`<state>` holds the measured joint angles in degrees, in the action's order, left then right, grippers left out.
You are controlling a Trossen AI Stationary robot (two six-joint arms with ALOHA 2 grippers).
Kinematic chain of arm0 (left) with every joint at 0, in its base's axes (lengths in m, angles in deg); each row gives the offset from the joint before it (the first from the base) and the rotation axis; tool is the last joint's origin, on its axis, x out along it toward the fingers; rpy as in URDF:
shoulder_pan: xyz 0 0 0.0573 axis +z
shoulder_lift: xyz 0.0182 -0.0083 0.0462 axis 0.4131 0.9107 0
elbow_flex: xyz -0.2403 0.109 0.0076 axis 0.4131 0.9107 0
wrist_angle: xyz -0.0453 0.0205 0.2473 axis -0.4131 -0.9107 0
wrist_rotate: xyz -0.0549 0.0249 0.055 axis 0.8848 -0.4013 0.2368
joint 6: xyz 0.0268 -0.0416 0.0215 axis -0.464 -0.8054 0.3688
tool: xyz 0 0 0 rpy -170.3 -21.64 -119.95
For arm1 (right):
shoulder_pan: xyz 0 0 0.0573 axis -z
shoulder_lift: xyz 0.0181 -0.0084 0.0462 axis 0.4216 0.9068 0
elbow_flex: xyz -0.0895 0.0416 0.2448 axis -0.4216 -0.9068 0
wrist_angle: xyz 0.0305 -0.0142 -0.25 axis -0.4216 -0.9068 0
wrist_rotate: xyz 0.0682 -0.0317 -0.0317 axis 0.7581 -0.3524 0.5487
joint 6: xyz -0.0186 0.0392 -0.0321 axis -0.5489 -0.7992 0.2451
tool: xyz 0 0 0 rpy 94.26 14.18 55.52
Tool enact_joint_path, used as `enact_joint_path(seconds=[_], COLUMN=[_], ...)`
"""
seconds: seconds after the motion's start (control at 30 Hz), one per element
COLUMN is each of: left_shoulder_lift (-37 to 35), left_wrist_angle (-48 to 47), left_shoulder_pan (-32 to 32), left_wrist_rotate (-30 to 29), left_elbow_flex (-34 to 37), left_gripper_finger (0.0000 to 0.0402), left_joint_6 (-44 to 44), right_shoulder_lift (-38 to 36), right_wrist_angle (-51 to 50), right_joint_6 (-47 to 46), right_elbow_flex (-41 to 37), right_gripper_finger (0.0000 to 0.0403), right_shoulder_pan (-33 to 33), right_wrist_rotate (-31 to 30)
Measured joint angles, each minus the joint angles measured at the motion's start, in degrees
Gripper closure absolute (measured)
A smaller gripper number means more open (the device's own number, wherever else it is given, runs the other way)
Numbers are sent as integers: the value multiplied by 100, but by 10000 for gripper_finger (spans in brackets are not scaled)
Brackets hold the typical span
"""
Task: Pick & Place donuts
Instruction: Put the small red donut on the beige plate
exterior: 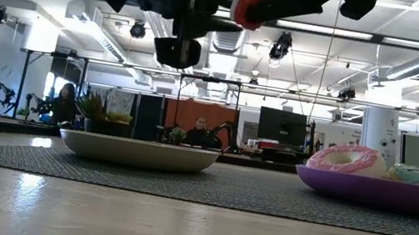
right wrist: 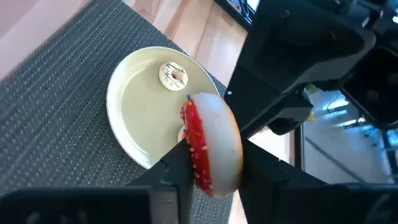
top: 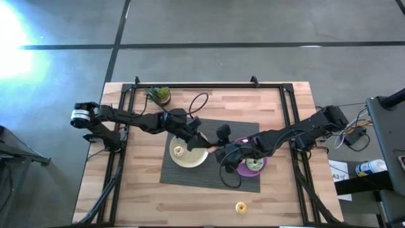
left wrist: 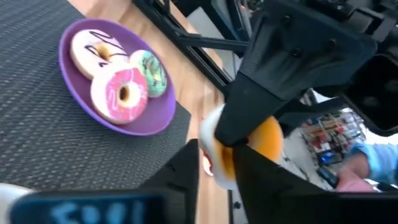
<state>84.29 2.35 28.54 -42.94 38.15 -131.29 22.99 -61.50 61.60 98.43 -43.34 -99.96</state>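
A red-iced donut (right wrist: 214, 143) with a white underside hangs in the air between my two grippers, above the mat by the cream-yellow plate's (top: 190, 164) right rim. My right gripper (right wrist: 211, 171) is shut on it. My left gripper (left wrist: 216, 155) comes in from the left, open by a narrow gap, with its fingertips at the donut's (left wrist: 214, 146) near edge. A cream donut (right wrist: 173, 74) lies on the cream-yellow plate. White-pink (left wrist: 99, 50), pink (left wrist: 121, 93) and green (left wrist: 151, 71) donuts lie on the purple plate (left wrist: 68, 62). A yellow donut (top: 240, 207) lies on the bare table. My right gripper pinches the red donut between its two fingers, one on the red iced face (right wrist: 194, 146) and one on the white underside (right wrist: 233, 149). It reaches in from the table's right. The donut stands on edge, lifted clear, high above the mat (exterior: 248, 6). My left gripper: I cannot tell whether its fingertips touch the donut.
A dark woven mat (top: 183, 177) lies under both plates. A small potted plant (top: 159, 95) stands at the far left of the table. Black frame rails run along the table's left, right and far sides. People sit in the room beyond the table.
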Motion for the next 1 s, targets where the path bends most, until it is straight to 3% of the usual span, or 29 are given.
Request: enact_joint_path(seconds=[0.23, 0.5, 0.6, 0.83, 1.0], left_shoulder_lift=[-70, -877, -1384, -2334, -2520], left_wrist_angle=[-693, -2957, -3308, -3498, -3858], left_shoulder_pan=[-3, -256, -595, -1473, -1778], left_wrist_rotate=[-710, -3788, -4499, -5162, -5465], left_elbow_flex=[-20, -138, -117, -106, -95], left_gripper_finger=[236, 212, 212, 212, 212], left_joint_6=[474, 1168, 1384, 1592, 1340], right_shoulder_lift=[9, 14, 149, 1076, 1846], right_wrist_angle=[-55, -120, 125, 1179, 1207], right_joint_6=[-1111, -3712, -5012, -6579, -6839], right_elbow_flex=[-4, -186, -345, -323, -23], right_gripper_finger=[343, 351, 351, 351, 351], right_shoulder_pan=[3, 523, 989, 1942, 2223], right_wrist_rotate=[48, 1184, 1763, 3827, 4671])
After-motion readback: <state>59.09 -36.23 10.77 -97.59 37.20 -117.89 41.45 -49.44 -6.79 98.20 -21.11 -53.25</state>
